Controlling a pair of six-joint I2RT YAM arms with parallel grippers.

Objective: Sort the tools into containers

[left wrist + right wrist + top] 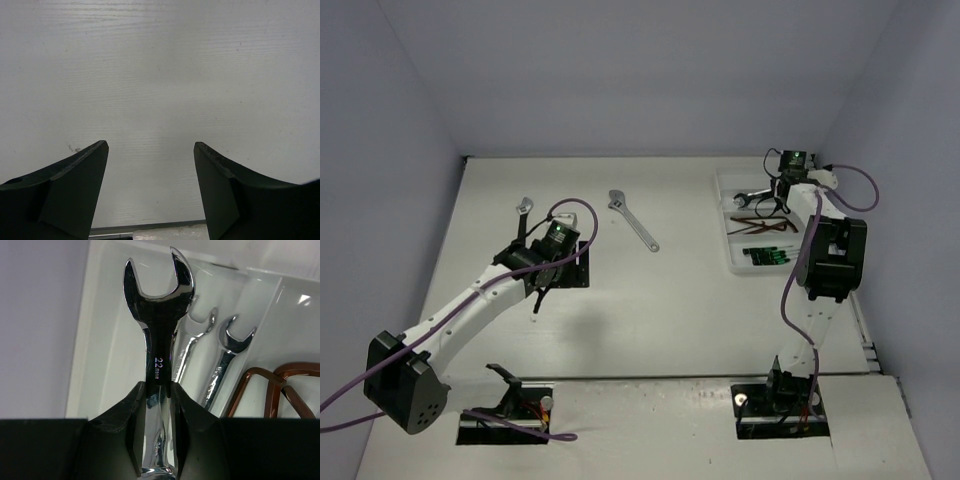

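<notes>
My right gripper (157, 390) is shut on the shank of a silver 22 mm open-end wrench (159, 340) and holds it over the far compartment of the white tray (100, 315). Two more silver wrenches (227, 360) lie in that compartment, and brown hex keys (272, 385) lie in the one beside it. From above, the right gripper (782, 195) is over the tray (732, 262); green screwdrivers (767, 256) lie in the near compartment. An adjustable wrench (632, 220) and a small wrench (524, 210) lie on the table. My left gripper (150, 147) is open and empty over bare table.
The left gripper (538, 295) hangs between the two loose wrenches, nearer me. The tray stands at the far right near the right wall. Purple cables loop from both arms. The arm bases sit in cut-outs (505, 415) at the near edge.
</notes>
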